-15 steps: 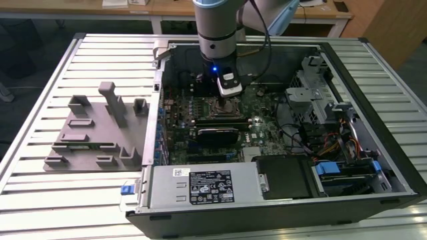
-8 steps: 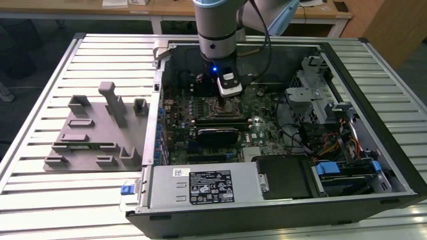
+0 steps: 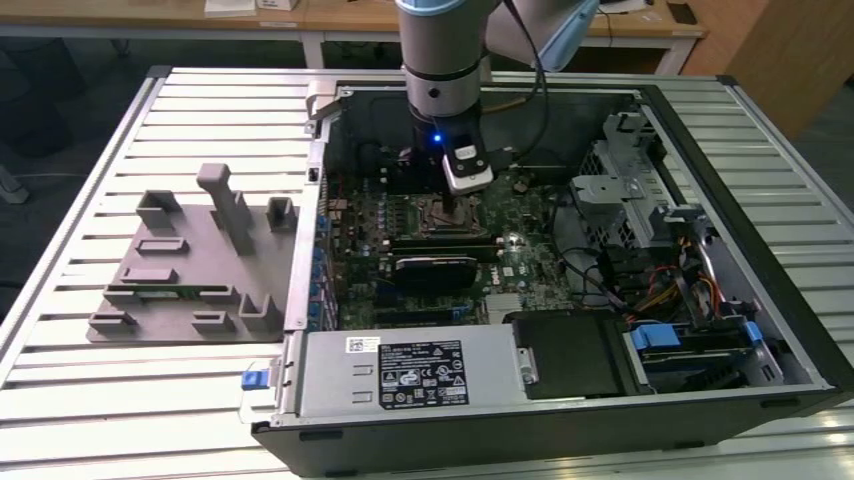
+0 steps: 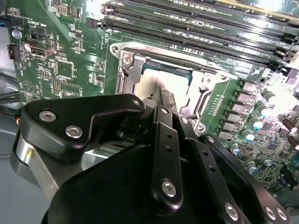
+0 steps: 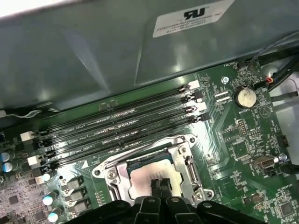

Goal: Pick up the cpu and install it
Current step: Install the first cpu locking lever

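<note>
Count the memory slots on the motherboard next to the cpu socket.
4. The memory slots run side by side as long black parallel strips between the cpu in its socket and the grey case wall. All look unfilled.

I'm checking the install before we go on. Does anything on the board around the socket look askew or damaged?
Nothing stands out. The cpu lies flat and square inside the socket frame, with the tool right over it. The memory slots beside it run straight and parallel, and the board shows no visible damage.
</note>
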Motion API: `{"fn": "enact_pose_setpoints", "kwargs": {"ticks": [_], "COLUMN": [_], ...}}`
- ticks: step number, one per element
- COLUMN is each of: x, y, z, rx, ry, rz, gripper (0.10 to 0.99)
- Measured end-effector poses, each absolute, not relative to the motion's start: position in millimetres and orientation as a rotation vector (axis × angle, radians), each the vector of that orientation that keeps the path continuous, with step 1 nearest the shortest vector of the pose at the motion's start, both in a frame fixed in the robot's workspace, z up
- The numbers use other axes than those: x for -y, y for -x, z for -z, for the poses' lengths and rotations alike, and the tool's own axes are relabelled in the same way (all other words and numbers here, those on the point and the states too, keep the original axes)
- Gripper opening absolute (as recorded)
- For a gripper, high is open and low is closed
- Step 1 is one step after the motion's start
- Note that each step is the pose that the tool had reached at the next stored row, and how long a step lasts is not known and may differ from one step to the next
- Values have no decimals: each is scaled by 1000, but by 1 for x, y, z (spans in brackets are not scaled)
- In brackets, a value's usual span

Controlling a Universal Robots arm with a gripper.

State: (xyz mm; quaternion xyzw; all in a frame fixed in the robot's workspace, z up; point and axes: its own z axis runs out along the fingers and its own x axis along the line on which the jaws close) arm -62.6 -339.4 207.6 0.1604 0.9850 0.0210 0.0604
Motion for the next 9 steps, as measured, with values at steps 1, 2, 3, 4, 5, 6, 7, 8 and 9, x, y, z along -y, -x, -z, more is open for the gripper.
{"fn": "enact_pose_setpoints", "kwargs": {"ticks": [1, 2, 3, 4, 5, 6, 7, 8, 9], "x": [339, 339, 339, 339, 339, 339, 339, 339, 339], "y": [63, 63, 63, 63, 63, 63, 63, 63, 63], "z": [-209, -212, -215, -218, -220, -223, -226, -228, -230], "rx": [-2981, -2981, -2981, -2981, -2981, -2981, -2981, -2981, -2981], "ry": [-485, -485, -485, -485, -485, -485, -485, -485, -485], "rz": [-64, -64, -64, -64, -64, -64, -64, -64, -64], "gripper": [106, 106, 106, 106, 106, 106, 106, 106, 106]}}
